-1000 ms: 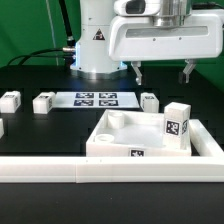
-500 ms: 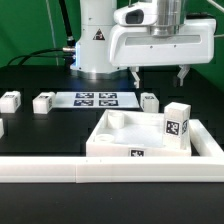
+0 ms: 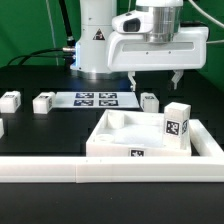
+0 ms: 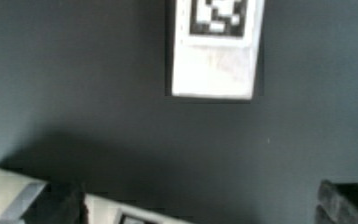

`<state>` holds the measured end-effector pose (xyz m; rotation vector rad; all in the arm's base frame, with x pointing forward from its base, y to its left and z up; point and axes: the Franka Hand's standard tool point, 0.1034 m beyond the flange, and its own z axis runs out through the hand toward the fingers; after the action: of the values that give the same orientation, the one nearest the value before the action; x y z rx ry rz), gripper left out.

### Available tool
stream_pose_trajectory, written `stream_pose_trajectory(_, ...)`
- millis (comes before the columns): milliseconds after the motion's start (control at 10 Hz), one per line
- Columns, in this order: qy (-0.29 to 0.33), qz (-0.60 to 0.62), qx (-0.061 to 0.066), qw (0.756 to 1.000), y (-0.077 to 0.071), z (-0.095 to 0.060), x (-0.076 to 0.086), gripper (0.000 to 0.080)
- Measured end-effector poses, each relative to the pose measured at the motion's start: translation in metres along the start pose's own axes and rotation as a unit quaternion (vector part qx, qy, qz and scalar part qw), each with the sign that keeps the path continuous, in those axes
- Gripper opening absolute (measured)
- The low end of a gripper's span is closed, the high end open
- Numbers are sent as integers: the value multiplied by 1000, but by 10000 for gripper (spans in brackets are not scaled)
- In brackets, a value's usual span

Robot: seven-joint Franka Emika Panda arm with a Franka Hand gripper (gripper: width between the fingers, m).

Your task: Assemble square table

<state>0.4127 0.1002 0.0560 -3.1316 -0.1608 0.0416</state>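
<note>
The gripper (image 3: 155, 79) hangs released and empty, jaws spread wide, above the leg block (image 3: 149, 101) that lies on the bench (image 3: 45, 135) just beside the marker board (image 3: 95, 99), on the exterior view's right of it; in the wrist view this leg block (image 4: 217, 50) is a pale bar with its tag at one end. Its long axis seems to run away from the exterior camera, so the jaws would close across its narrow width.

The tabletop (image 3: 125, 138) lies flat, rim up, just behind the border rail (image 3: 100, 172); one upright leg (image 3: 178, 126) stands in it, tag facing the camera.

The risk: in the wrist view the block is not centred between the fingers (image 4: 30, 195); a straight descent could land the left fingertip on the tabletop's rim, or shove the block askew toward the tabletop.
</note>
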Motion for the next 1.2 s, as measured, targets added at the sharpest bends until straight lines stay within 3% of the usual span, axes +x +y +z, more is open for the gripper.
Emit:
stream_pose_trajectory(500, -14, 3, -3, 1000, -6, 10, -23, 649)
stream_pose_trajectory(1000, -26, 1, -2, 1000, -5, 11, -25, 649)
stream_pose_trajectory(1200, -99, 3, 6, 995, -9, 12, -30, 649)
